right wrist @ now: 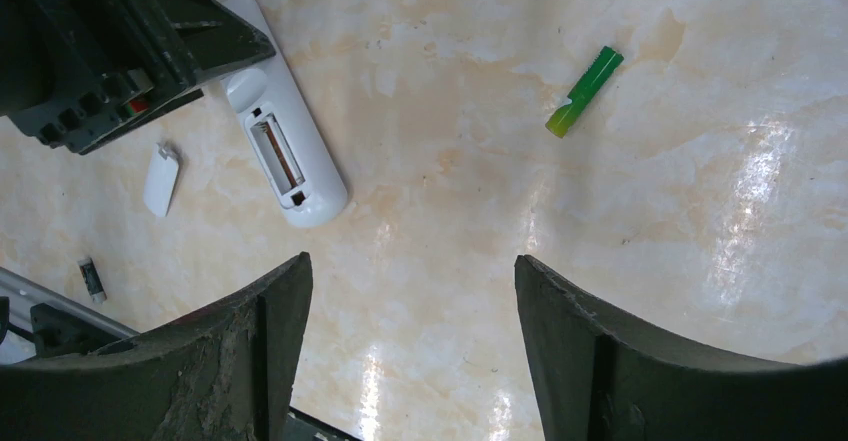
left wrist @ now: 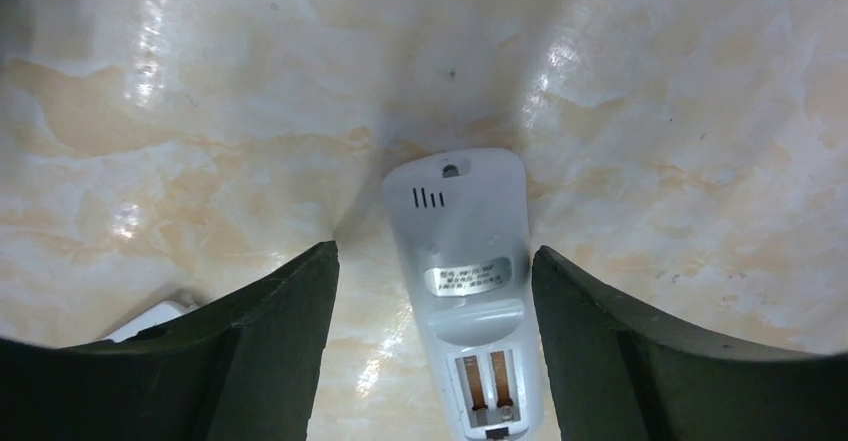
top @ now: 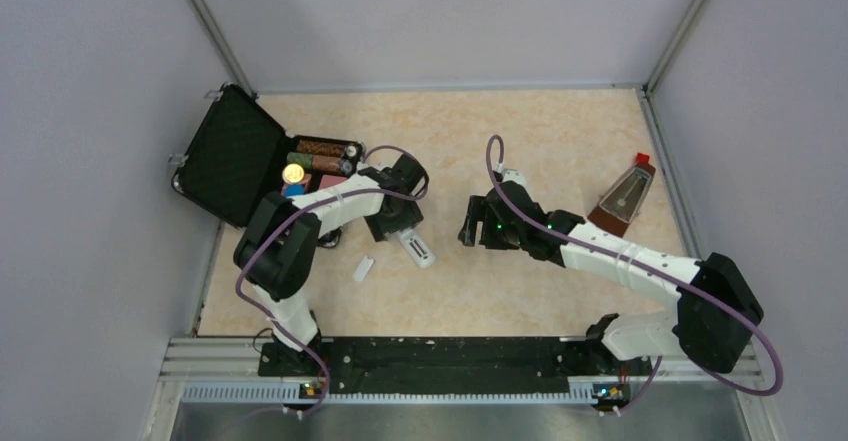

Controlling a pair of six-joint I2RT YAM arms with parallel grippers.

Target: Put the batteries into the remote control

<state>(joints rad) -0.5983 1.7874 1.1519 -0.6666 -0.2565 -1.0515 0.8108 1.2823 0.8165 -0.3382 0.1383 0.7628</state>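
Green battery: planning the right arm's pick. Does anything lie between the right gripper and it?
Nothing visible: only bare table separates the open right gripper from the green battery; the remote control lies off to one side.

The top view looks down from behind your arm bases (top: 290, 351) onto the whole beige marbled tabletop (top: 560, 131). Your left wrist camera sits close over the white oblong plastic remote control (left wrist: 465, 261); the right wrist view shares it from farther off.
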